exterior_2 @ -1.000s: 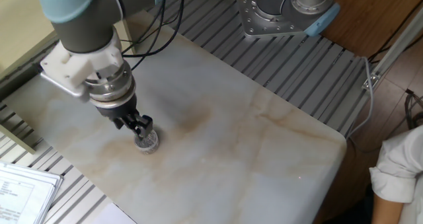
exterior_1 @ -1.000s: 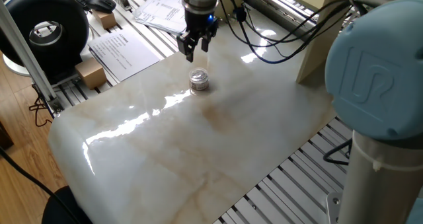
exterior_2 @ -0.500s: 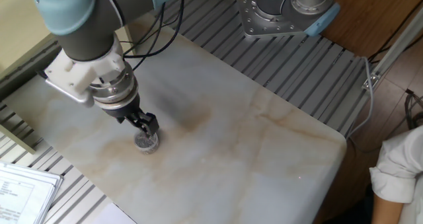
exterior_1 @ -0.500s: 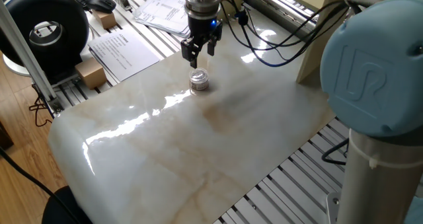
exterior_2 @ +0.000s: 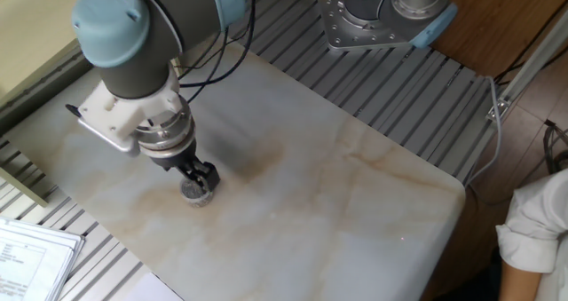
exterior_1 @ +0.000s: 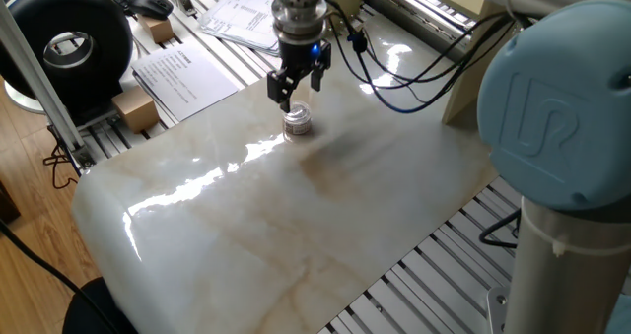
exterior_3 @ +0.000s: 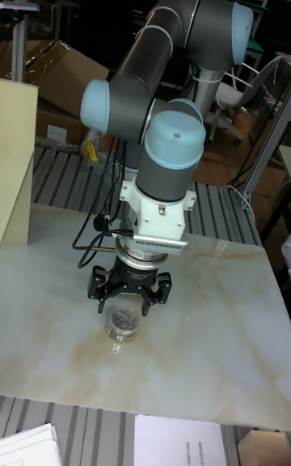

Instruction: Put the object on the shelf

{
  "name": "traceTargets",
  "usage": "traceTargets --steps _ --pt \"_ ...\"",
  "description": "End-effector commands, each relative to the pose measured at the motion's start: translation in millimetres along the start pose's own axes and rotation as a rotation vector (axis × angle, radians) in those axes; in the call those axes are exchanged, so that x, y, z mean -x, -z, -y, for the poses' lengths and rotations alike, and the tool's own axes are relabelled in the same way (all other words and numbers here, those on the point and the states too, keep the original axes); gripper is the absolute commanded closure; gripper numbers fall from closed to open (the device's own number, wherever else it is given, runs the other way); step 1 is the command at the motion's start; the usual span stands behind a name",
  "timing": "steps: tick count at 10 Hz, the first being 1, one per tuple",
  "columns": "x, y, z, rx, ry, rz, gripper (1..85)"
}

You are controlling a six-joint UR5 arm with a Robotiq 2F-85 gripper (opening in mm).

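Step in hand: approach to grasp. The gripper (exterior_3: 128,307) hangs directly over the jar (exterior_3: 122,325), which stands upright on the marble tabletop (exterior_1: 296,226), not yet lifted.
Jar position: on the slab toward the side nearest the shelf (exterior_3: 18,163), well apart from every edge; silvery lid up, pale band round the body (one fixed view (exterior_1: 298,123)).
Claw state: released, fingers spread wider than the jar and straddling it from above. In the tall fixed view the fingertips (exterior_3: 101,306) sit about level with the lid. No contact that I can make out.
Arm pose: wrist vertical, tool pointing straight down at the slab; forearm and elbow rise behind and fold back toward the base. In the other fixed view the gripper (exterior_2: 197,175) hides only part of the jar (exterior_2: 197,193).
Next move calls for: a short straight descent so the pads bracket the glass body below the lid, then a gentle clench. The jar is small and smooth, so judged likely to slip or tip if caught off-centre.
After that: lift clear, carry across to the cream board shelf at the table's edge, set down.
Progress: early; nothing is on the shelf as far as these views show.
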State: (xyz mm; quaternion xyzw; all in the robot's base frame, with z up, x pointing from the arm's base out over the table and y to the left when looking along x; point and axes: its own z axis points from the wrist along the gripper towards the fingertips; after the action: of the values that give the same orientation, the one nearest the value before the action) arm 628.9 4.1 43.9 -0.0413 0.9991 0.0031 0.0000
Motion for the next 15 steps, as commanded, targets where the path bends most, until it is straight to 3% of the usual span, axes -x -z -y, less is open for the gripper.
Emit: traceTargets --steps 1,2,3,5,7,10,15 --pt "-0.1 -5.6 -8.3 0.024 -0.008 0.003 9.3" --pt "-5.0 -5.0 -21.5 0.075 -0.003 -0.016 8.3" --pt "-5.0 -7.0 -30.7 0.089 -0.001 -0.01 7.0" --pt "-5.1 -28.7 -38.7 0.034 -0.031 0.029 8.3" --pt "-0.6 -33.2 -25.1 0.005 0.009 0.043 7.7" --pt "1.8 -19.2 -2.2 0.016 0.065 0.025 7.7" --pt "-5.9 -13.6 1.9 0.024 0.076 0.028 8.0"
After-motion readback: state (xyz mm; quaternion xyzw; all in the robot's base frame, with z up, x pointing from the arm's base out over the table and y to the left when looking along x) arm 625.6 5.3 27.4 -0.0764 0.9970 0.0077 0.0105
